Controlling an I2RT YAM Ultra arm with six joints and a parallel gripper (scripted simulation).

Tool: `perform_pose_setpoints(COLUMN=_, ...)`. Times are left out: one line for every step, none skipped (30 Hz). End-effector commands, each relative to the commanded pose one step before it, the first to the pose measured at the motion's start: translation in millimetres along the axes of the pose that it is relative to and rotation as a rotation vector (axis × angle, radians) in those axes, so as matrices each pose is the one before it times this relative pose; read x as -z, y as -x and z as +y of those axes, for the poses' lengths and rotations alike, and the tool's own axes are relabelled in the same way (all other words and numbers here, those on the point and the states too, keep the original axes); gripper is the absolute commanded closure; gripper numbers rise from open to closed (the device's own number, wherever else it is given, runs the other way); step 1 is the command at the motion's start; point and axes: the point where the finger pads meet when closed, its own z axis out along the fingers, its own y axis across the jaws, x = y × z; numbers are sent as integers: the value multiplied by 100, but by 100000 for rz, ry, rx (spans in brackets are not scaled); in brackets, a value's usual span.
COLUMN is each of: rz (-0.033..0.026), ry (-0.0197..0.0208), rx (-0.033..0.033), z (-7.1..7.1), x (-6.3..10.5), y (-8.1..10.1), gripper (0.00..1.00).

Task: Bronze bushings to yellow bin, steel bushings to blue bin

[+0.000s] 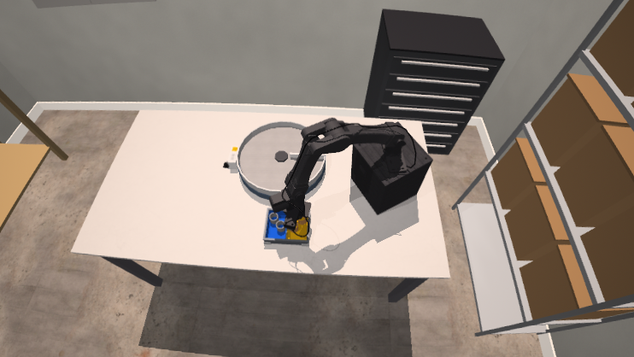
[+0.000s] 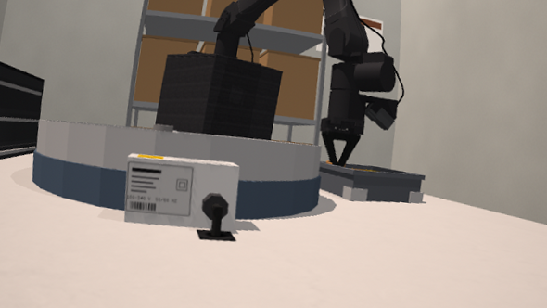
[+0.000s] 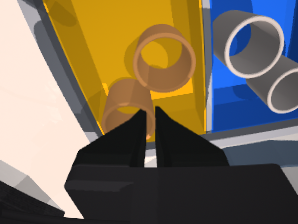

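Note:
My gripper (image 3: pixel 150 113) (image 1: pixel 290 221) (image 2: pixel 336 161) is shut on the wall of a bronze bushing (image 3: pixel 123 102) and holds it low inside the yellow bin (image 3: pixel 115 35) (image 1: pixel 303 231). A second bronze bushing lies in the yellow bin just beyond. Two steel bushings (image 3: pixel 250 45) (image 3: pixel 281 90) (image 1: pixel 273 216) (image 1: pixel 280 225) lie in the blue bin (image 3: pixel 225 97) (image 1: pixel 268 231) next to it. The round grey turntable (image 1: pixel 261 161) (image 2: pixel 170 144) behind the bins shows only its dark hub (image 1: pixel 280 155); I see no bushing on it.
The two bins share one grey tray (image 2: pixel 374 179) at the table's front edge. A white control box (image 2: pixel 180 190) (image 1: pixel 232 155) with a black knob stands by the turntable. The arm's black pedestal (image 1: pixel 390 175) (image 2: pixel 218 95) stands to the right of the turntable.

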Motion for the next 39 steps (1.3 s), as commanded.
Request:
perform_pose_setpoints(rz=-881, ry=-881, rx=-311, z=-757, x=118, y=200, gripper=100)
perform_pose_setpoints(rz=0, ry=-1, rx=-2, z=-14, x=-90, y=5, gripper=100)
perform_pose_setpoints(rz=-21, ry=-26, rx=-2, z=-23, x=-93, y=11, gripper=100)
perform_pose_setpoints(rz=-110, ry=-138, rx=-2, z=-47, x=15, y=30, gripper=100)
perform_pose_setpoints(rz=-88, ry=-112, rx=-3, z=-56, x=76, y=36, gripper=100)
perform_pose_setpoints(rz=-382, ry=-480, rx=1, z=-165, x=149, y=122, gripper=100)
perform_pose_setpoints(rz=-339, ry=-428, rx=0, z=-146, x=114, y=105, gripper=100)
perform_pose_setpoints(rz=-85, ry=-108, rx=-4, z=-31, x=-50, y=11, gripper=100)
perform_pose_setpoints(rz=0, ry=0, rx=0, z=0, x=0, y=0, gripper=100)
perform_pose_setpoints(rz=0, ry=0, rx=0, z=0, x=0, y=0, gripper=100)
perform_pose_setpoints(rz=190, ry=238, rx=-8, z=88, x=-200, y=-86, gripper=100)
perform_pose_setpoints(rz=429, ry=538, rx=-11, z=189, x=-312, y=-167, gripper=100)
perform_pose_setpoints(rz=-119, ry=-150, rx=-4, z=-46, x=-37, y=22, gripper=100)
perform_pose_setpoints(rz=-360, ry=-454, rx=-7, z=-163, x=141, y=116, gripper=100)
perform_pose_setpoints(rz=-292, ry=-369, rx=-4, z=-168, x=255, y=121, gripper=100)
perform_pose_setpoints(rz=43, ry=53, rx=-14, z=2, x=-25, y=-16, gripper=100)
perform_pose_setpoints(rz=245, ry=308, rx=-31, z=119, x=-249, y=-110, gripper=100)
perform_pose_setpoints(rz=296, ry=371, rx=-28, z=142, x=-273, y=-127, gripper=100)
perform_pose_setpoints(rz=-23, ry=-30, rx=-15, z=-11, x=-42, y=-3, gripper=100)
perform_pose_setpoints(rz=210, ry=263, rx=-10, z=76, x=108, y=-69, gripper=100)
perform_pose_setpoints(rz=354, ry=446, rx=-8, z=130, x=120, y=-110, gripper=100)
perform_pose_setpoints(rz=-142, ry=-180, rx=-5, z=-93, x=33, y=68, gripper=100)
perform_pose_setpoints(rz=-263, ry=-332, rx=-26, z=-121, x=20, y=91, gripper=100)
perform_pose_setpoints(rz=-76, ry=-97, rx=-5, z=-44, x=-19, y=31, gripper=100)
perform_pose_setpoints(rz=-1, ry=-1, rx=-6, z=-7, x=-43, y=2, gripper=100)
perform_pose_setpoints(rz=0, ry=0, rx=0, z=0, x=0, y=0, gripper=100)
perform_pose_setpoints(rz=0, ry=0, rx=0, z=0, x=0, y=0, gripper=100)
perform_pose_setpoints(rz=0, ry=-1, rx=-3, z=-4, x=-24, y=1, gripper=100)
perform_pose_setpoints(rz=0, ry=0, rx=-2, z=-1, x=-9, y=0, gripper=100)
perform_pose_setpoints(rz=2, ry=2, rx=0, z=1, x=-2, y=-1, gripper=100)
perform_pose_setpoints(rz=0, ry=0, rx=0, z=0, x=0, y=0, gripper=100)
perform_pose_setpoints(rz=0, ry=0, rx=0, z=0, x=0, y=0, gripper=100)
perform_pose_setpoints(rz=0, ry=0, rx=0, z=0, x=0, y=0, gripper=100)
perform_pose_setpoints(rz=0, ry=0, rx=0, z=0, x=0, y=0, gripper=100)
perform_pose_setpoints(rz=0, ry=0, rx=0, z=0, x=0, y=0, gripper=100)
perform_pose_setpoints(rz=0, ry=0, rx=0, z=0, x=0, y=0, gripper=100)
perform_pose_setpoints(rz=0, ry=0, rx=0, z=0, x=0, y=0, gripper=100)
perform_pose_setpoints(rz=0, ry=0, rx=0, z=0, x=0, y=0, gripper=100)
perform_pose_setpoints(rz=0, ry=0, rx=0, z=0, x=0, y=0, gripper=100)
